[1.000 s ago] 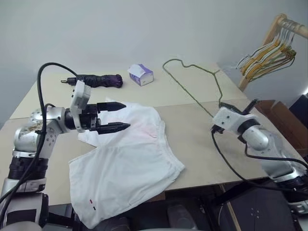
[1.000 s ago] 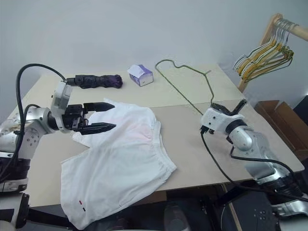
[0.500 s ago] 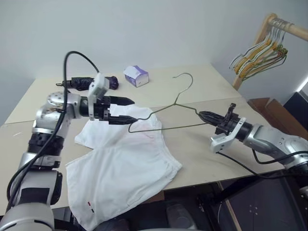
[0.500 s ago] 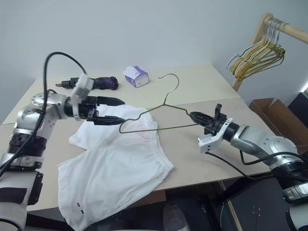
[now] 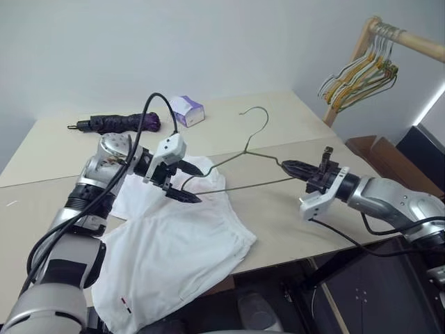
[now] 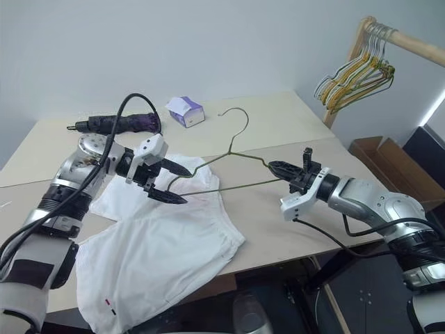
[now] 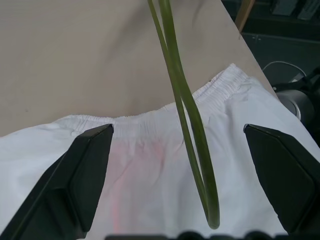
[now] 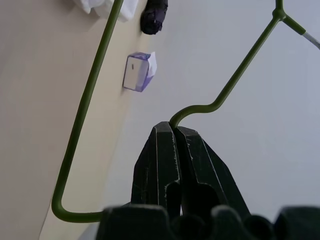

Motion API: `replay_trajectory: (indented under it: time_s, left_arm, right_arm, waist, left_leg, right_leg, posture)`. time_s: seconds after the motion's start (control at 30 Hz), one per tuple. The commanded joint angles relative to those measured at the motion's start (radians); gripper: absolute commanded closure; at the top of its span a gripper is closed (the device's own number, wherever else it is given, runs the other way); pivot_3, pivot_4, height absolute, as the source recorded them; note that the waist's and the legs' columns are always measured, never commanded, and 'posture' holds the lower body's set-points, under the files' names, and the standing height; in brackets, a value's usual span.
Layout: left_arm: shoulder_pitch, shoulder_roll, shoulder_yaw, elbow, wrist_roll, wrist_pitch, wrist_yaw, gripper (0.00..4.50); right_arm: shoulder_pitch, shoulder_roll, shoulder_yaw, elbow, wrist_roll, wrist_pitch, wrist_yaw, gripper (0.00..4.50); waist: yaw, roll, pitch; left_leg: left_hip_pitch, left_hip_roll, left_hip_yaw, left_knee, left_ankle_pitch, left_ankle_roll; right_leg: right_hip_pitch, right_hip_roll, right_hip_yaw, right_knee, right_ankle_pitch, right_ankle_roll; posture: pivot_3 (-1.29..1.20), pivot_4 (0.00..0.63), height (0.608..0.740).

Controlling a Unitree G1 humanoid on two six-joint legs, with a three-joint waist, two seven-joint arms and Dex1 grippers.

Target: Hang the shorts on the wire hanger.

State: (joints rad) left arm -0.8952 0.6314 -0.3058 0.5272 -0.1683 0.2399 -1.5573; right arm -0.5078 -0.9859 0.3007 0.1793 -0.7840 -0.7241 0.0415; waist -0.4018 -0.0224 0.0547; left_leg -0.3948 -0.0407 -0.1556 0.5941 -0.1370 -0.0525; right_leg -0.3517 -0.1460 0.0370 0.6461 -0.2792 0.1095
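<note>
The right hand (image 6: pixel 272 167) is clamped shut on one end corner of the wire hanger (image 6: pixel 222 163), holding it up off the tabletop (image 6: pixel 278 125) so that its long bottom bar runs roughly level from that hand across toward the left hand (image 6: pixel 174 184), with the hook rising above the middle and curling away toward the back wall. The hanger's far corner hangs in the gap between the left hand's two fingers (image 7: pixel 87 175), which stand wide apart and grip nothing. Below them the shorts (image 6: pixel 167 243) lie flat and slightly rumpled on the tabletop, their gathered waistband (image 7: pixel 150 119) toward the hanger and the legs trailing toward the left, one leg spilling over the near edge. The hanger looks light, thin and springy, likely to swing or twist when pinched at just one point, so a second hold at the free corner would steady it. The shorts are soft and limp and will sag and bunch; the waistband is the firmest place to pinch, through one layer, so that the opening can be drawn over the hanger's end
</note>
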Motion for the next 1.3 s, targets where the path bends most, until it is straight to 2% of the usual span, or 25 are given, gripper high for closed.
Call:
replay_trajectory:
  time_s: [0.03,0.13,0.5,0.53,0.73,0.87,1.0,1.17,1.3]
  left_arm:
    - [-0.005,-0.01,0.002,0.016,0.053,-0.07,0.049,0.0]
    - [-0.002,-0.019,0.005,0.022,0.072,-0.069,0.063,0.61]
    - [0.01,-0.02,0.027,0.013,0.083,-0.062,0.081,4.33]
    - [0.014,-0.018,0.029,0.009,0.081,-0.058,0.082,4.47]
    - [0.049,-0.002,0.052,-0.039,0.061,-0.008,0.084,4.47]
    - [0.087,0.018,0.078,-0.076,0.065,0.027,0.122,4.5]
    - [0.121,0.05,0.103,-0.13,0.076,0.057,0.168,4.5]
    - [0.204,0.113,0.136,-0.237,0.065,0.044,0.189,4.5]
    - [0.257,0.137,0.16,-0.303,0.069,0.007,0.23,4.5]
  right_arm:
    - [-0.037,0.011,-0.054,-0.035,0.002,0.015,0.001,4.47]
    - [-0.047,0.018,-0.057,-0.036,0.001,0.011,0.005,4.5]
    - [-0.068,0.036,-0.052,-0.033,-0.01,-0.004,0.008,4.5]
    - [-0.067,0.039,-0.051,-0.036,-0.011,-0.004,0.009,4.5]
    - [-0.054,0.06,-0.048,-0.056,0.021,-0.017,0.038,4.5]
    - [-0.035,0.074,-0.036,-0.076,0.109,-0.053,0.108,3.45]
    - [-0.012,0.091,-0.034,-0.106,0.208,-0.064,0.187,1.97]
    - [0.046,0.107,-0.027,-0.165,0.467,0.0,0.366,0.16]
    - [0.115,0.085,-0.038,-0.277,0.747,0.166,0.564,0.05]
  waist:
    - [0.0,0.0,0.0]
    - [0.0,0.0,0.0]
    - [0.002,0.0,0.0]
    - [0.002,0.0,0.0]
    - [0.003,0.0,0.0]
    - [0.003,0.0,0.0]
    - [0.009,0.0,0.0]
    - [0.033,0.0,0.0]
    - [0.084,0.0,0.0]
  left_leg:
    - [0.0,0.0,0.0,0.0,0.0,0.0]
    - [0.001,0.0,0.0,0.0,0.0,0.0]
    - [0.001,0.0,0.0,0.0,0.0,0.0]
    - [0.001,0.0,0.0,0.0,0.0,0.0]
    - [0.001,0.0,0.0,0.0,0.0,0.0]
    - [0.001,0.0,0.0,0.0,0.0,0.0]
    - [0.002,0.0,-0.001,0.0,0.0,0.0]
    - [0.003,0.0,-0.001,0.0,0.0,0.0]
    - [0.004,0.0,-0.001,0.001,0.0,0.0]
  right_leg:
    - [0.0,0.0,0.0,0.0,0.0,0.0]
    - [0.0,0.0,0.0,0.0,0.0,0.0]
    - [0.001,0.0,0.0,0.0,0.0,0.001]
    - [0.001,0.0,0.0,0.0,0.0,0.001]
    - [0.001,0.0,0.0,0.0,0.0,0.001]
    - [0.001,0.0,0.0,0.0,0.0,0.001]
    - [0.002,0.0,0.0,0.001,0.0,0.001]
    - [0.002,0.0,0.0,0.001,0.0,0.001]
    - [0.003,0.0,0.0,0.001,0.0,0.001]
  posture:
    - [-0.33,0.0,0.74]
    - [-0.32,0.0,0.74]
    - [-0.31,0.0,0.74]
    - [-0.3,0.0,0.74]
    - [-0.3,0.0,0.74]
    - [-0.28,0.0,0.74]
    - [-0.24,0.0,0.74]
    - [-0.19,0.0,0.74]
    - [-0.16,0.0,0.74]
